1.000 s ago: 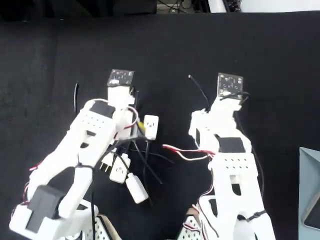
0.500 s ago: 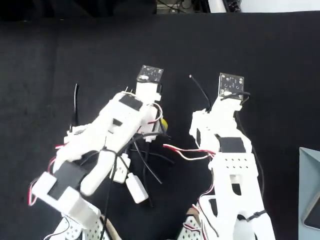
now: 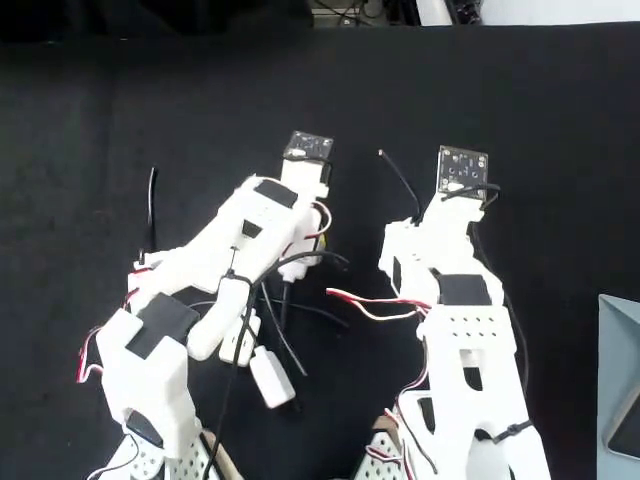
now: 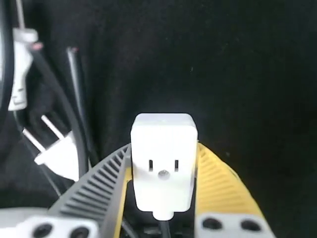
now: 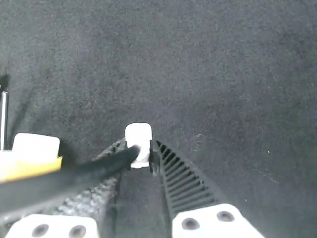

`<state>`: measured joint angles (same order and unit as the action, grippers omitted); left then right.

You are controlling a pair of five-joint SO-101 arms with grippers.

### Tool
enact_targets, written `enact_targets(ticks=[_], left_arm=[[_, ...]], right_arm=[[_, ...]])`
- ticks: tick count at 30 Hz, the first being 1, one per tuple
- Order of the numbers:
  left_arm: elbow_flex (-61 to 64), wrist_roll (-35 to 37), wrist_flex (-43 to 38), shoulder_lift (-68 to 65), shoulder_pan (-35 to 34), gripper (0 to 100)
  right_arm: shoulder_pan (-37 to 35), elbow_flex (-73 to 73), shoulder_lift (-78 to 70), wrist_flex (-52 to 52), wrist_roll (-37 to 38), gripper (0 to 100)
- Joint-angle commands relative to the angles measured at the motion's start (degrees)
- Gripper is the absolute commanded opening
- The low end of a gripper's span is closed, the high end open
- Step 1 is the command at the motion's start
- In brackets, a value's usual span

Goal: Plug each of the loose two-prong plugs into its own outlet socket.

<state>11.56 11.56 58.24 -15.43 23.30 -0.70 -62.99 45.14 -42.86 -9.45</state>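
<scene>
The white socket is clamped in the left gripper. The grey finger presses 1 side of the block and the yellow finger presses the other. Its 2 slots and round hole face the wrist camera, and a black cord leaves its base. Just beside the grey finger, a loose 2-prong plug lies on the black table with its prongs bare, among black cables.

The right gripper is closed on a small white plug, pinched at the fingertips. Its black cord trails back across 1 finger, and its prongs cannot be made out. The socket and the yellow finger show near it.

From above, the left arm stretches from 7 o'clock toward the table's middle. Its wrist is near the wrist of the right arm, at 9 o'clock from it. At 6 o'clock from the left wrist lie 2 more white cord ends: a block partly under the arm, and a longer piece just beside it at 5 o'clock. A thin black wire lies at 9 o'clock from the left arm.
</scene>
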Motion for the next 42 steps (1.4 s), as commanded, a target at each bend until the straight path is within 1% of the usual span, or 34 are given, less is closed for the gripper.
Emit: enact_targets(ticks=[1,4,7,17,23,25,27,29,33,35,37,40,42], left_arm=[[-4.79,0.44,5.98,7.03,-0.75,3],[-7.60,0.44,10.64,12.40,-1.10,3],[-10.86,-0.09,14.15,17.67,-2.86,3],[-16.22,-21.01,21.10,30.68,-13.05,3],[-16.75,-33.32,28.75,32.44,-15.16,3],[-15.16,-37.27,29.89,32.44,-15.87,3],[-11.74,-40.00,29.63,32.35,-15.87,3],[-6.64,-41.58,27.34,32.35,-15.60,5],[5.58,-42.73,18.64,32.35,-15.96,15],[10.59,-42.73,13.89,32.44,-16.04,18],[13.85,-42.64,11.16,32.88,-16.04,19],[14.37,-42.64,11.25,33.14,-15.87,20],[12.70,-42.64,13.45,33.14,-16.04,20]], right_arm=[[0.79,0.40,0.04,0.97,0.00,1.3],[0.79,0.40,0.04,0.97,0.00,1.3],[0.79,0.40,0.04,0.97,0.00,1.3],[0.62,0.31,0.04,0.97,0.00,1.3],[0.53,0.31,-0.04,0.97,0.00,1.3],[0.53,0.31,-0.13,0.97,0.00,1.3],[0.53,0.31,-0.13,0.97,0.00,1.3],[0.53,0.31,-0.22,0.97,0.00,1.3],[0.53,0.22,-0.22,0.97,0.00,1.3],[0.53,0.22,-0.22,0.97,0.00,1.3],[0.53,0.22,-0.22,0.88,0.00,1.3],[0.53,0.22,-0.22,0.88,0.00,1.3],[0.53,0.22,-0.22,0.88,0.00,1.3]])
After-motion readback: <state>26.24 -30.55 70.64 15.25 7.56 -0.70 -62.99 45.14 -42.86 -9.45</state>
